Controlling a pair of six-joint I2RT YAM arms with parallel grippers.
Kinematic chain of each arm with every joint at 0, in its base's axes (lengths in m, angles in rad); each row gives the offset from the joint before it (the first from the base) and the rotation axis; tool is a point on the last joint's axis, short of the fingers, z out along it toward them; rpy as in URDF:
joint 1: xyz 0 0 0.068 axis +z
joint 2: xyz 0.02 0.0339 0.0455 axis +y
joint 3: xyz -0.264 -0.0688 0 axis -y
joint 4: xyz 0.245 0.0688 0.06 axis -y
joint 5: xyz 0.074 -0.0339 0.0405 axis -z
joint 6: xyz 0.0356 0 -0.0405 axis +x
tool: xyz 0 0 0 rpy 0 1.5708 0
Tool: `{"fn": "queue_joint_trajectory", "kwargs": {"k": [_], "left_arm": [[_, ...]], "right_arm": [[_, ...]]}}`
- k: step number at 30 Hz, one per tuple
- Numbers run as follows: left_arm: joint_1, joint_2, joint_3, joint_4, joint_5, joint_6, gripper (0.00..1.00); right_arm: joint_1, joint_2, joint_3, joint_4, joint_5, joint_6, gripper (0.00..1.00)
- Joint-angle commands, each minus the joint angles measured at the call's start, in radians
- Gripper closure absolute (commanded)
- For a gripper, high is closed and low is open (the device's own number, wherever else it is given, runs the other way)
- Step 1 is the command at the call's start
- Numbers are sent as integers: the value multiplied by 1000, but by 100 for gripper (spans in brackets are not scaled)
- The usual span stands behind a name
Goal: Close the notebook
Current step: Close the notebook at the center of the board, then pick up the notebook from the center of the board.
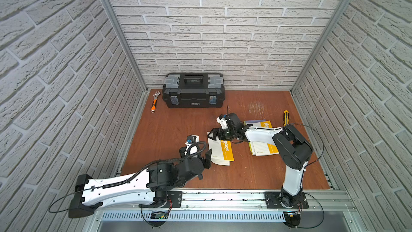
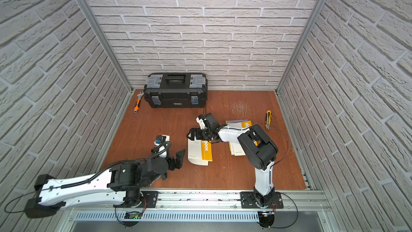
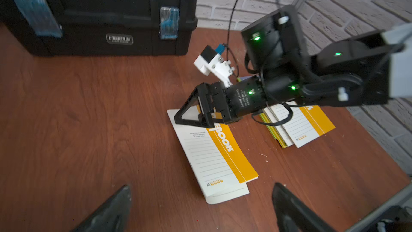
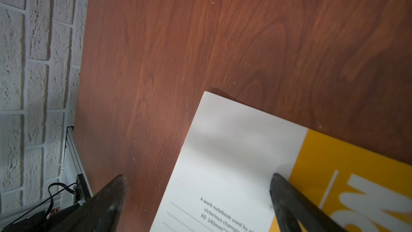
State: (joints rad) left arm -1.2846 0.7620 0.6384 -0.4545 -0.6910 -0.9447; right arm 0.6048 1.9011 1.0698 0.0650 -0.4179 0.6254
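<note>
Left wrist view: notebook (image 3: 211,152) lies shut, left jaws and right jaws both released, empty.

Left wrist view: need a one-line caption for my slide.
Open right gripper over one end of a white-and-orange paper notebook on the brown wooden table, black plastic toolbox behind.
</note>
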Motion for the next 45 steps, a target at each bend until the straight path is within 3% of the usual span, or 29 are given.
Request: {"fn": "queue_joint_trajectory", "kwargs": {"k": [1, 4, 7, 10, 12, 16, 20, 22, 26, 29, 34, 45], "left_arm": [[122, -71, -71, 123, 279, -132, 17], [294, -163, -169, 279, 508, -305, 25], [422, -177, -197, 339, 701, -383, 25], [529, -89, -271, 577, 930, -483, 20], [581, 14, -261, 597, 1044, -448, 20], [642, 124, -223, 474, 1098, -329, 21], [667, 157, -218, 347, 1081, -192, 24], [684, 177, -239, 376, 1095, -175, 26], [720, 295, -292, 503, 1139, -166, 38], [721, 361, -320, 612, 1125, -170, 41], [726, 426, -308, 641, 1097, -134, 40], [725, 605, -333, 877, 1103, -179, 49]], "right_arm": [[0, -72, -53, 62, 3, 23, 0], [0, -110, -59, 42, 11, 12, 0], [0, -120, -66, 41, 6, 13, 0], [0, -119, -89, 86, -6, 35, 0], [0, -113, -93, 99, -17, 41, 0], [0, -121, -95, 90, -22, 36, 0], [0, -136, -97, 57, -4, 14, 0], [0, -136, -104, 54, 3, 14, 0], [-2, -120, -131, 90, 1, 32, 0], [-2, -103, -133, 97, -8, 33, 0], [-3, -97, -151, 108, -8, 33, 0], [-7, -83, -149, 118, -23, 36, 0]]}}
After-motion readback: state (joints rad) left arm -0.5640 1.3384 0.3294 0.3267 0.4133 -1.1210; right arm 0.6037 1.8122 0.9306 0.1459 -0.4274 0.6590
